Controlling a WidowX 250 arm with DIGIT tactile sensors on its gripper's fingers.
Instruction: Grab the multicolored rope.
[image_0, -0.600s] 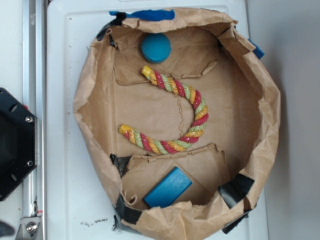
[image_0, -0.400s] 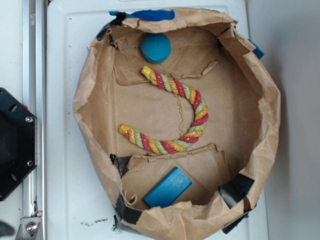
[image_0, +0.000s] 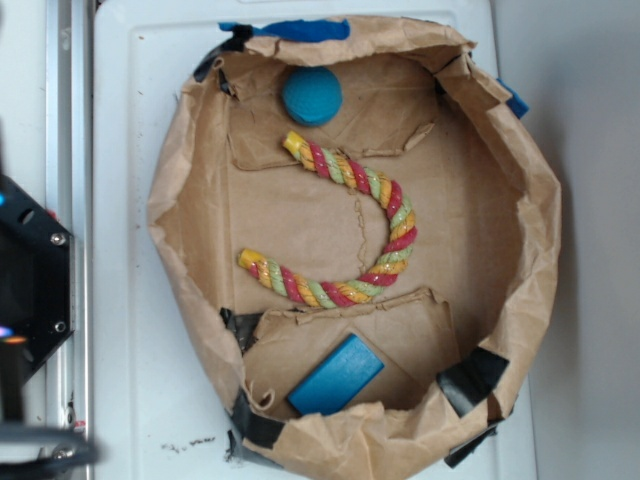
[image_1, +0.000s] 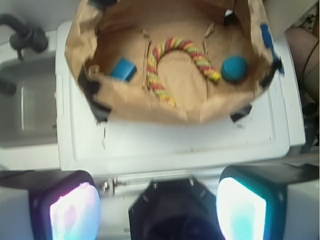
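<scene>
The multicolored rope (image_0: 352, 227) is lying in a C-shaped curve on the floor of the brown paper enclosure (image_0: 540, 250), between the blue ball (image_0: 312, 96) and the blue block (image_0: 336, 376). The gripper (image_1: 159, 205) is hovering over the white bench (image_1: 175, 145) outside the paper wall, its jaws spread wide and holding nothing.

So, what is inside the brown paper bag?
Inside the paper bag lie the multicolored rope, a blue ball and a blue block, each apart. Torn paper flaps cover some of the floor, so anything beneath is hidden.
</scene>
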